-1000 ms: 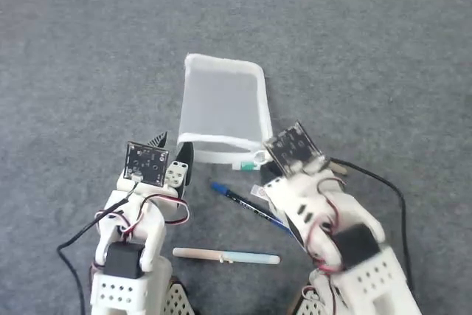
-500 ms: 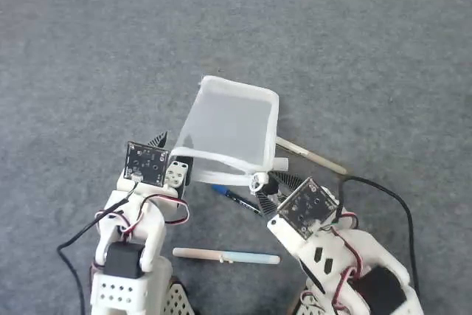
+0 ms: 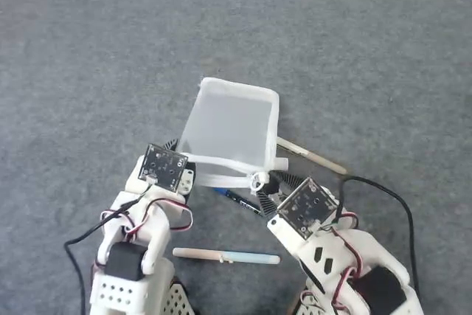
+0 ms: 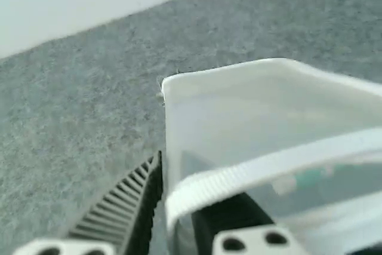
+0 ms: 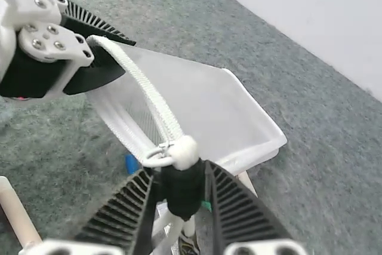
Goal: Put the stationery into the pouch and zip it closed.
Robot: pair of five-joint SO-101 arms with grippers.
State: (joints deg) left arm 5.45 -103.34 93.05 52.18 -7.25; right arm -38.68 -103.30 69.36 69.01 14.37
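Here, mesh pouch [image 3: 232,127] held open, perhaps teal item [image 4: 310,177] inside.

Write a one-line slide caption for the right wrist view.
Right arm's jaws pinch the zip pull of the white mesh pouch while the left arm's jaws clamp its opposite corner.
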